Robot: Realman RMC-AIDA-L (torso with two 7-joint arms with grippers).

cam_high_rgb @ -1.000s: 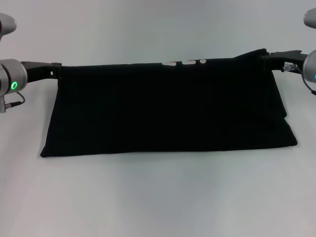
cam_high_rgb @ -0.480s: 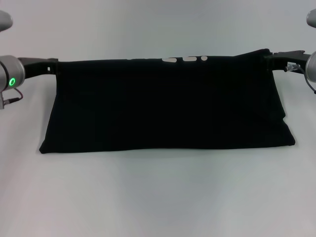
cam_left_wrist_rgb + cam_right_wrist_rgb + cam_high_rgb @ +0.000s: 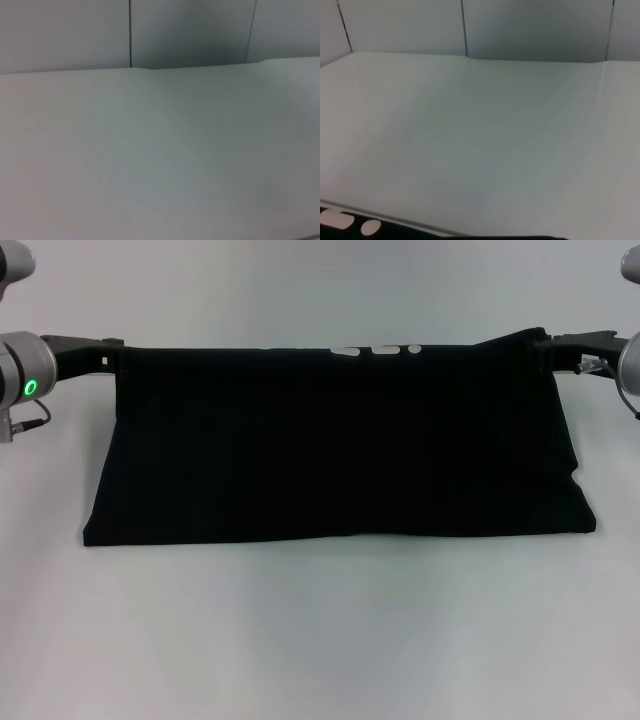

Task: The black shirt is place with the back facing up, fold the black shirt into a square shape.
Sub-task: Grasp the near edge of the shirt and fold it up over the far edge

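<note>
One table, one black shirt spread across its middle, far edge lifted, near edge lying flat. Left gripper and right gripper each pinch a far corner. To fold well: keep both corners level & taut, lay far edge down evenly at far side w/o sagging & let go

The shirt is soft, matt black cloth with smooth white print along its far edge. Under it the surface is pale, smooth and faintly sheened.
</note>
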